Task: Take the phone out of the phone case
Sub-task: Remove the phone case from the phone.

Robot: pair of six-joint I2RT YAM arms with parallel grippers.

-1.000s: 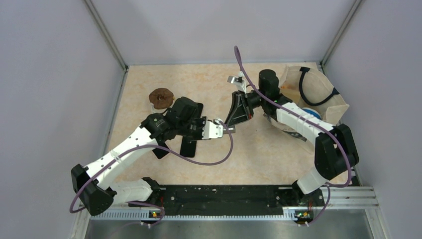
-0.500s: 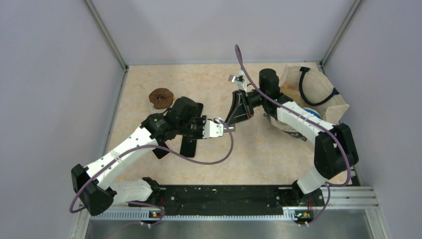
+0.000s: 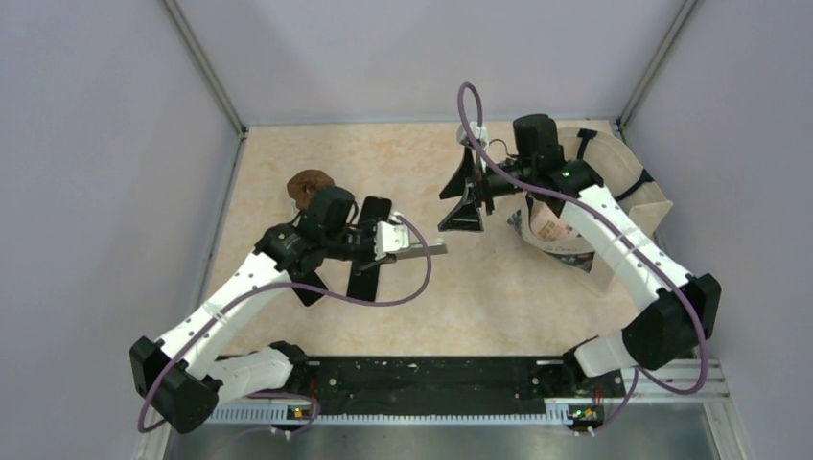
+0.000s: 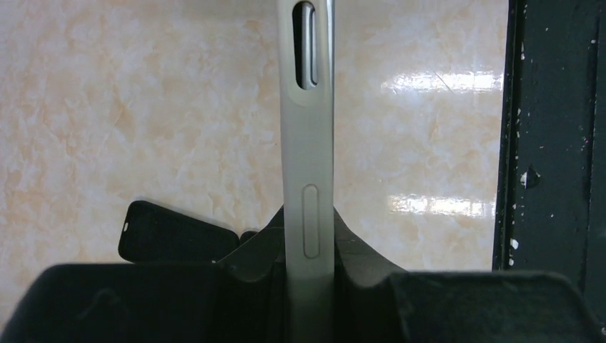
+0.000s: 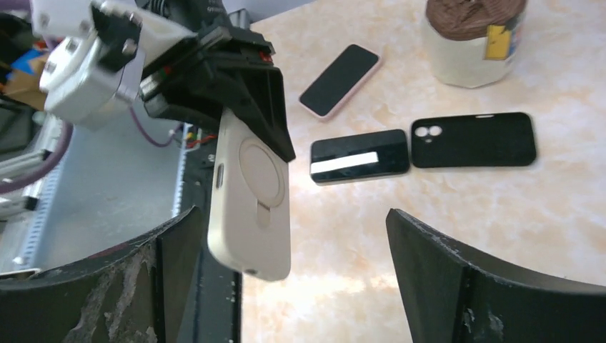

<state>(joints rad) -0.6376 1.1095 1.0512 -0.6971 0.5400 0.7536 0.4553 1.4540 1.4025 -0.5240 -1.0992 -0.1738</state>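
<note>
Surface: a marbled beige table (image 3: pixel 499 297) inside a grey-walled booth.
Left fingers: I see the left gripper (image 4: pixel 309 286) clamped on one end of the cream phone case (image 5: pixel 251 207), which is held edge-up above the table.
Phone: I judge the phone (image 4: pixel 306 46) sits inside; only a metal sliver shows through the side slot.
Long axis: in the top view it runs 9 to 3 o'clock, with the free end at 3.
Right fingers: the right gripper (image 3: pixel 462 201) is spread wide and holds nothing. It sits at 1 o'clock from that free end, apart from it.
Coming move: I judge the right arm must close in toward 7 o'clock.
</note>
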